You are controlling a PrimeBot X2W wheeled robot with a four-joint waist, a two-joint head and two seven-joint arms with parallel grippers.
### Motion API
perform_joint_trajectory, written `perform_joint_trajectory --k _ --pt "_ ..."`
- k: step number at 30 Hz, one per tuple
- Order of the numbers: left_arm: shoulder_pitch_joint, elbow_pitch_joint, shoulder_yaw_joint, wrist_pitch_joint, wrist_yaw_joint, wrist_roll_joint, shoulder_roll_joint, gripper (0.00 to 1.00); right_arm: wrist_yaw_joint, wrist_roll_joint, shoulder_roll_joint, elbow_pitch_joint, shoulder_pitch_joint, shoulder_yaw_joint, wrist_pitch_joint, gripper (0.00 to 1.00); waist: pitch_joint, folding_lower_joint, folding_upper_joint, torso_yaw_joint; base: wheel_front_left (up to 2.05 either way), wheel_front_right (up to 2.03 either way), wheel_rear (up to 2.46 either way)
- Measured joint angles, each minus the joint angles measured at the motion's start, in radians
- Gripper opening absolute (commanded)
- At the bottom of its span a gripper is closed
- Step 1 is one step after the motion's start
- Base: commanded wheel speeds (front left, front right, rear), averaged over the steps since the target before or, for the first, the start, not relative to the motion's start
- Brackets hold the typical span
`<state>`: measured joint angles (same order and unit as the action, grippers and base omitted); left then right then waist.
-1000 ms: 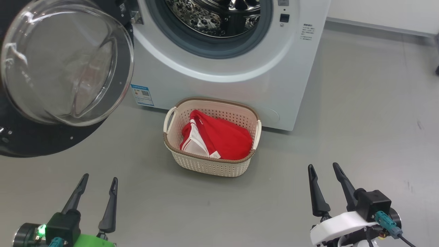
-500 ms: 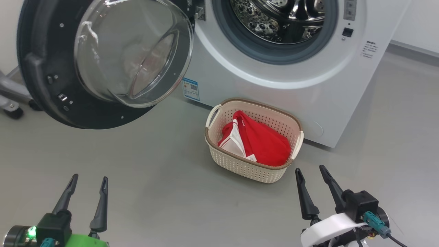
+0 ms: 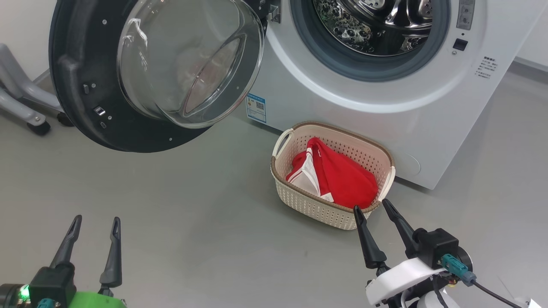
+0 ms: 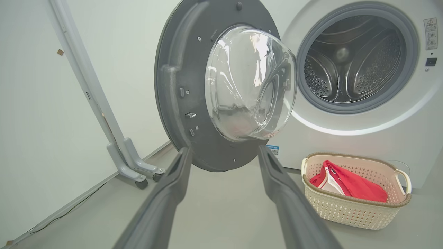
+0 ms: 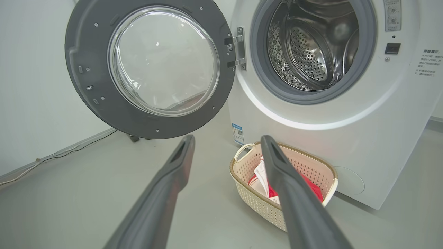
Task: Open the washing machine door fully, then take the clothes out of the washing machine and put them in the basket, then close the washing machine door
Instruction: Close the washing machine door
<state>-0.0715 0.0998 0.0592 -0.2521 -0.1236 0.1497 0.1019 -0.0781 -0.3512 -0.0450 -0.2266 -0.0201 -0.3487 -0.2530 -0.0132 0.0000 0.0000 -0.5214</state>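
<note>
The washing machine [image 3: 342, 111] stands at the upper right, and its steel drum [image 3: 376, 25] shows no clothes inside. The washing machine door [image 3: 85, 85] hangs swung wide open to the left, with its glass bowl [image 3: 188, 64] facing me. The basket [image 3: 317, 205] sits on the floor against the machine's front and holds the red and white clothes [image 3: 346, 179]. My left gripper [image 3: 96, 219] is open and empty at the lower left, well short of the door [image 4: 180, 86]. My right gripper [image 3: 370, 205] is open and empty, its tips just before the basket's near rim [image 5: 256, 200].
A grey wheeled stand [image 3: 21, 102] rests by the white wall left of the door, and its upright leans there in the left wrist view [image 4: 100, 103]. A cable runs along the wall's base [image 5: 52, 155]. Grey floor [image 3: 192, 222] stretches between my grippers and the machine.
The whole head view has shifted right, so the camera has turned left: more of the door and the stand show. Both grippers stay open. The right tips now appear close to the basket.
</note>
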Motion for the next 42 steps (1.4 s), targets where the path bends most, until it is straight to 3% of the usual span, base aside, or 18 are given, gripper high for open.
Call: perform_joint_trajectory --k 42 --pt "-0.021 -0.005 0.003 0.0 0.0 -0.014 -0.013 1.0 0.001 -0.026 0.0 -0.023 -0.013 -0.005 0.0 1.0 0.018 0.0 0.0 0.007 0.0 0.0 0.0"
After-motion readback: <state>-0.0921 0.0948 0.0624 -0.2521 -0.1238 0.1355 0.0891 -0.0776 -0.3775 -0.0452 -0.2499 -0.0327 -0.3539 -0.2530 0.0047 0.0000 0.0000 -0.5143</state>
